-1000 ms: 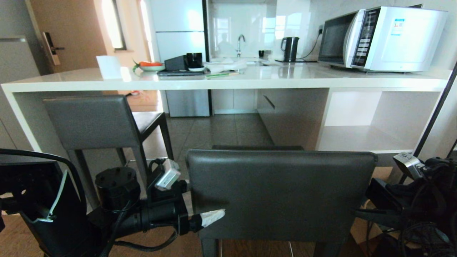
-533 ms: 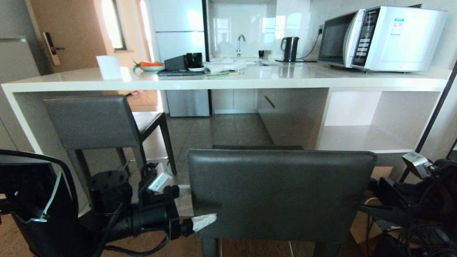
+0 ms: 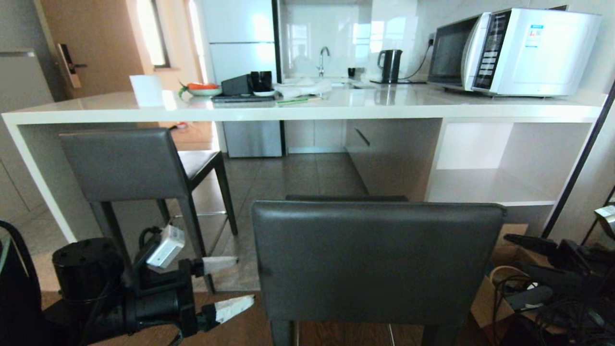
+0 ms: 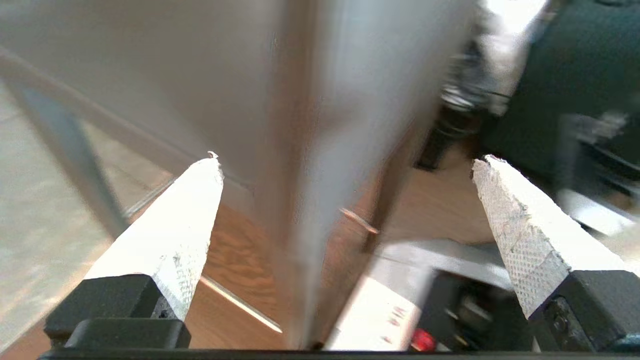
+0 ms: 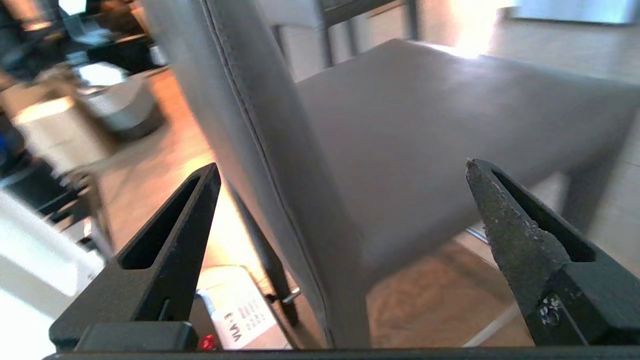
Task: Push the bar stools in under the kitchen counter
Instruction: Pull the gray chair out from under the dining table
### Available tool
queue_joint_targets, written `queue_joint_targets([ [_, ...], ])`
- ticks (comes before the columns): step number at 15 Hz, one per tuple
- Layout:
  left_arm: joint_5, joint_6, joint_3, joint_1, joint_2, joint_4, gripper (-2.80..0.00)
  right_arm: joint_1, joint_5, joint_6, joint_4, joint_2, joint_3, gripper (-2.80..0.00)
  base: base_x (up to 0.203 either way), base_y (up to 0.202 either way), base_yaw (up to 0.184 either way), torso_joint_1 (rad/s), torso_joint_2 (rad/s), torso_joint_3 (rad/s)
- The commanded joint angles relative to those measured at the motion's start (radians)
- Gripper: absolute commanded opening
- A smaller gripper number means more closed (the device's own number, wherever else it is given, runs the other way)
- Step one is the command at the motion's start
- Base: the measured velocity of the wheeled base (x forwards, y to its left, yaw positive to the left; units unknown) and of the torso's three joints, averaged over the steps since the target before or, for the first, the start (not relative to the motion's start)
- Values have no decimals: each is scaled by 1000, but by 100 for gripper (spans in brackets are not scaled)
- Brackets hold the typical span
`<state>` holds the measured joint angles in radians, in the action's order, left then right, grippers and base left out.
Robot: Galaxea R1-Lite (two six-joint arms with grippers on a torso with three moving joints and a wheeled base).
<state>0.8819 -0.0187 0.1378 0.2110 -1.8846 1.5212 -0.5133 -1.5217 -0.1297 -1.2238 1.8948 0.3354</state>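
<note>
The near bar stool's dark grey backrest (image 3: 377,259) fills the lower middle of the head view, standing back from the kitchen counter (image 3: 307,113). The other bar stool (image 3: 122,163) stands at the left, its seat under the slab. My left gripper (image 3: 242,281) is open just left of the near backrest, apart from it. In the left wrist view the gripper (image 4: 347,159) faces the backrest's side edge (image 4: 300,150). My right gripper (image 3: 511,252) is open beside the right edge. In the right wrist view the gripper (image 5: 341,165) looks along the backrest (image 5: 240,125) and seat (image 5: 425,115).
A microwave (image 3: 519,50), a kettle (image 3: 390,65) and dishes sit on the counter. White shelf cubbies (image 3: 490,158) fill its right end. A cardboard box and cables (image 3: 495,293) lie on the floor at the right. A black pole (image 3: 581,158) leans there.
My left gripper has drawn back to the left, off the near backrest's edge. My right arm has swung outward to the right. Neither stool has moved.
</note>
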Motion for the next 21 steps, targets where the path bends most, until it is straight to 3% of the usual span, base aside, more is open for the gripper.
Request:
queue_joint_targets([
  [1, 44, -2, -57, -34, 103, 9, 0, -44, -8, 1, -6, -79, -46, 0, 0, 0, 0, 0, 0, 0],
  [4, 107, -3, -122, -95, 241, 9, 0, -107, -8, 17, -5, -220, -138, 0, 0, 0, 0, 0, 0, 0],
  [7, 68, -45, -137, -162, 433, 9, 0, -301, -8, 46, 1, -426, -188, 0, 0, 0, 0, 0, 0, 0],
  [9, 30, -164, -123, -210, 563, 9, 0, -450, -8, 115, 25, -575, -202, 0, 0, 0, 0, 0, 0, 0],
  [12, 5, -397, -102, -243, 714, 9, 0, -529, -8, 207, 169, -705, -196, 0, 0, 0, 0, 0, 0, 0],
  [14, 4, -472, -83, -248, 756, 9, 0, -483, -8, 214, 211, -702, -178, 0, 0, 0, 0, 0, 0, 0],
  [17, -1, -643, 25, -259, 821, -1, 0, -289, -8, 214, 305, -702, -102, 0, 0, 0, 0, 0, 0, 0],
  [18, -2, -678, 65, -289, 856, -77, 0, -200, -8, 214, 331, -704, -67, 0, 0, 0, 0, 0, 0, 0],
  [21, 7, -699, 169, -436, 987, -467, 0, 91, -8, 214, 362, -711, 41, 0, 0, 0, 0, 0, 0, 0],
])
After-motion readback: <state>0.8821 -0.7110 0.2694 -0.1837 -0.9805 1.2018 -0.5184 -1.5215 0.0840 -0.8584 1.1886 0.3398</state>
